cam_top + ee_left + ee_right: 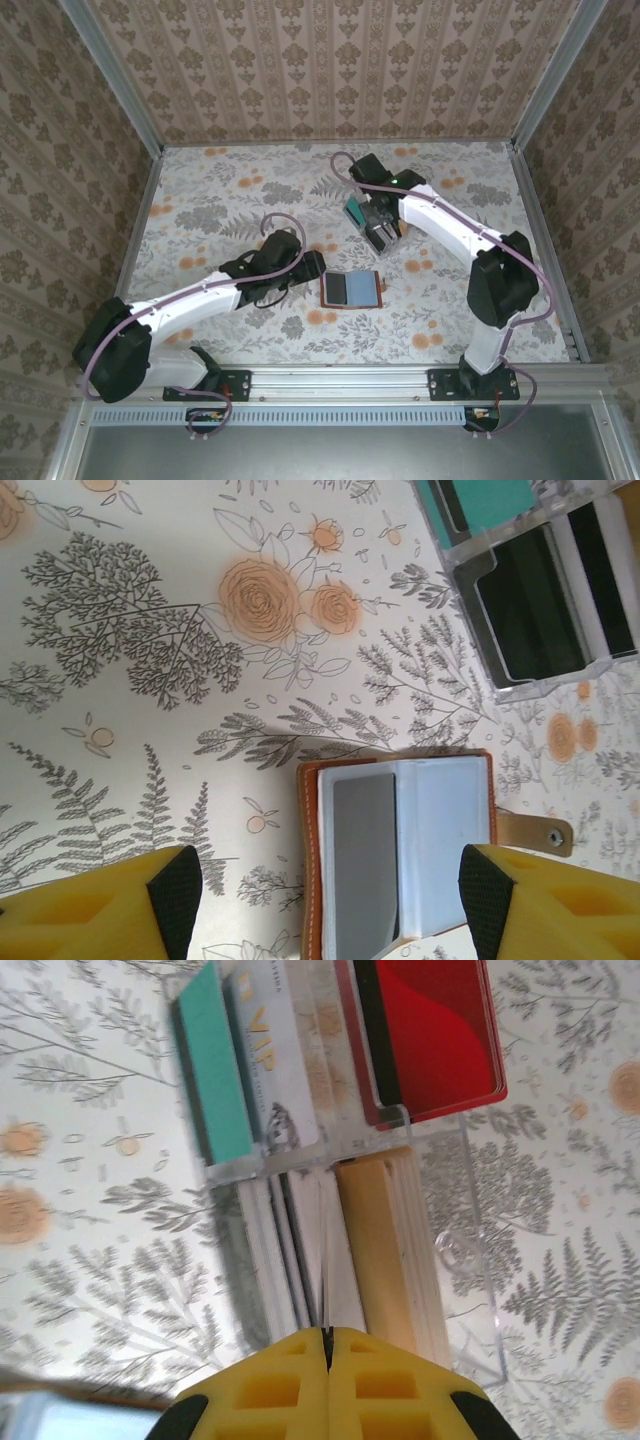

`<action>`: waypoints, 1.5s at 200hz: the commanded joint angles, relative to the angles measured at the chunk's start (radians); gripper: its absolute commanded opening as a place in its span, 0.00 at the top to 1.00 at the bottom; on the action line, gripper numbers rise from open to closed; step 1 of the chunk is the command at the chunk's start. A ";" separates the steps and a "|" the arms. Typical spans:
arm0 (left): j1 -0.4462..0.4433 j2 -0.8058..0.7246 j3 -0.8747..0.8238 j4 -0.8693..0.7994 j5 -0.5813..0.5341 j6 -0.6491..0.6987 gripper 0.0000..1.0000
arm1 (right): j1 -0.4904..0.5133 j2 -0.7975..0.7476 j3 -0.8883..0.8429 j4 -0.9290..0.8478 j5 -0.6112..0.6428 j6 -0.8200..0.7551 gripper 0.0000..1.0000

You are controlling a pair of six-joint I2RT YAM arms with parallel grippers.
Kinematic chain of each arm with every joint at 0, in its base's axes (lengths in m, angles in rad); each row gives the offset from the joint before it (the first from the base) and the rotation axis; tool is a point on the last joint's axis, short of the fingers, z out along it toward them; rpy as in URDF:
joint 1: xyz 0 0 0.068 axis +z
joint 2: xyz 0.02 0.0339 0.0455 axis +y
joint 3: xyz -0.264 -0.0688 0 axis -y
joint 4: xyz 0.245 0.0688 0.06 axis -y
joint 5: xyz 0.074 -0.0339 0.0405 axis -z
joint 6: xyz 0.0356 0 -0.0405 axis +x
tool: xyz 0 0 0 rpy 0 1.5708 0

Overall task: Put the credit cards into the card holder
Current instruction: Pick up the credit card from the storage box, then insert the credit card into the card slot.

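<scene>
Right wrist shows right tool (326, 1345) shut over upright credit cards (280, 1070), hold unconfirmed, left tool (330, 895) open, empty; a thin card could slip.

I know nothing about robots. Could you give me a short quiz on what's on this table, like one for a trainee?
1. True or false: the wallet lies folded shut.
2. Where is the right pincer? A. at the wallet. B. at the clear rack of cards. C. over bare table.
3. Fill in: the left pincer, beside the wallet, is ____ (open or shut).

Key: 1 false, it lies open; 2 B; 3 open.
</scene>
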 commanded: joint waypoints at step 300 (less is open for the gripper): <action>0.103 0.064 0.032 0.627 0.441 -0.187 0.61 | -0.191 -0.410 -0.528 0.650 -1.102 0.701 1.00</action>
